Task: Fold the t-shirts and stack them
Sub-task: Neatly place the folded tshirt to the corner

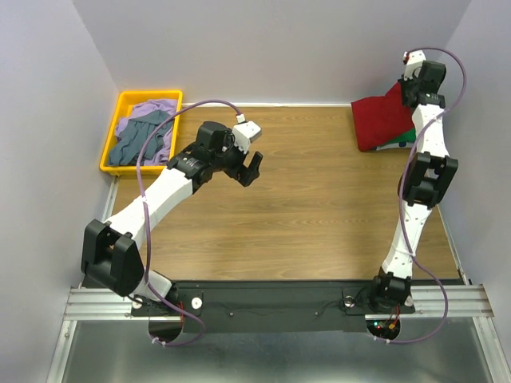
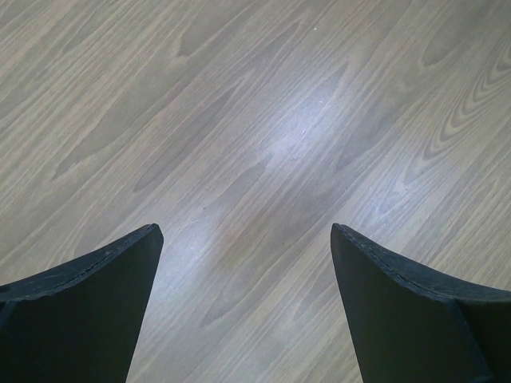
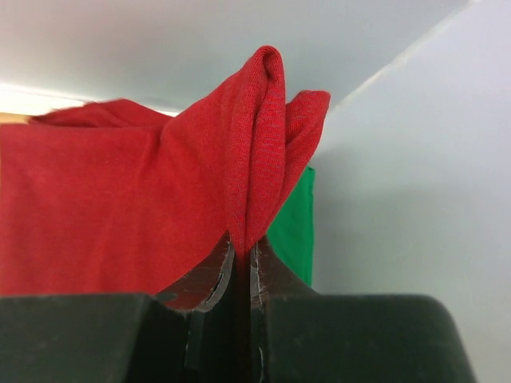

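A dark red t-shirt (image 1: 382, 120) lies folded at the table's far right corner, on top of a bright green t-shirt (image 1: 403, 140) whose edge peeks out beneath it. My right gripper (image 3: 243, 249) is shut on a pinched fold of the dark red t-shirt (image 3: 120, 207), with the green t-shirt (image 3: 294, 227) showing behind. A lavender-purple t-shirt (image 1: 150, 116) and a grey-blue t-shirt (image 1: 136, 142) lie crumpled in the yellow tray (image 1: 114, 112) at far left. My left gripper (image 1: 252, 167) hangs open over bare wood; its fingers (image 2: 88, 303) hold nothing.
The wooden table (image 1: 303, 215) is walled by white panels on the left, back and right. The yellow tray sits in the far left corner. The arm bases stand on the black rail along the near edge.
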Controlling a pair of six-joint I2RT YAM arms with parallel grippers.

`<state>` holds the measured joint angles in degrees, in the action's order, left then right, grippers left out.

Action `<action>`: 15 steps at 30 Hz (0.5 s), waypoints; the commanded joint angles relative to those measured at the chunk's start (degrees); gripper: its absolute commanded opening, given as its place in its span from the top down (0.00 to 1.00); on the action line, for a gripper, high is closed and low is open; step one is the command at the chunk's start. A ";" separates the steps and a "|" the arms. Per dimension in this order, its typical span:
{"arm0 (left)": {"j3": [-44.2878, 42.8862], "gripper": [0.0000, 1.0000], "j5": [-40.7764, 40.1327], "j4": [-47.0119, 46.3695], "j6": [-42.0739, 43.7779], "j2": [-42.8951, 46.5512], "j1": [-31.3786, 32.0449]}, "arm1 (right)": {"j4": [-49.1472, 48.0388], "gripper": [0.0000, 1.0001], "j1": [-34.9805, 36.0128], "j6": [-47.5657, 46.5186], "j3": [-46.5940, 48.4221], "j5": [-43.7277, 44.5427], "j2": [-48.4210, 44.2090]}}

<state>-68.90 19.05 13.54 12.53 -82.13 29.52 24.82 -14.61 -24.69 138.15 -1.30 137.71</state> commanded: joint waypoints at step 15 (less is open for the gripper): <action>-2.46 0.02 -0.24 0.78 0.65 -1.02 0.01 | -12.59 0.99 -5.07 -7.39 0.29 0.69 6.34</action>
<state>-68.90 18.87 14.41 12.56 -82.91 29.52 19.42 -18.22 -29.78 138.10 -1.30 143.44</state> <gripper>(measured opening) 0.986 0.104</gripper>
